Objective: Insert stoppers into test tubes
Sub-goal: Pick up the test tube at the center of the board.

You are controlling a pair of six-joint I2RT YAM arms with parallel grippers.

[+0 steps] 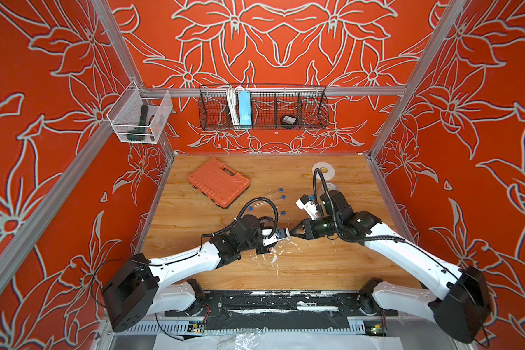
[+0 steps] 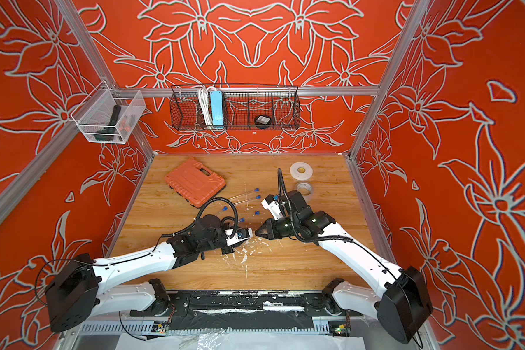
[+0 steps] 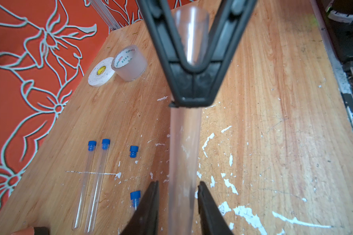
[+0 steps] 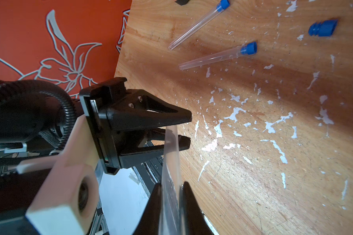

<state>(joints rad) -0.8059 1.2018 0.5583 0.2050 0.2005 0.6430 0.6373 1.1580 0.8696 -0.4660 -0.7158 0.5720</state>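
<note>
Four test tubes (image 3: 97,183) lie stoppered on the table (image 1: 315,266), near the centre of both top views, and one loose stopper (image 1: 283,212) lies just beside them. The fifth tube (image 3: 184,132) is held level just below centre, between the arms. The right claw (image 4: 171,184) is clamped on it, and the left claw (image 3: 178,183) stands slightly open around its other end. Only this tube appears to lack its stopper.

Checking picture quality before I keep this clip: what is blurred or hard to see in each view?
Left wrist view: the held slender clear test tube is softly blurred near the lens, yet the translucent tape roll looks sharp. Right wrist view: that tube smears likewise. In both top views, the lying stoppered tubes almost vanish against the wooden tabletop.
</note>
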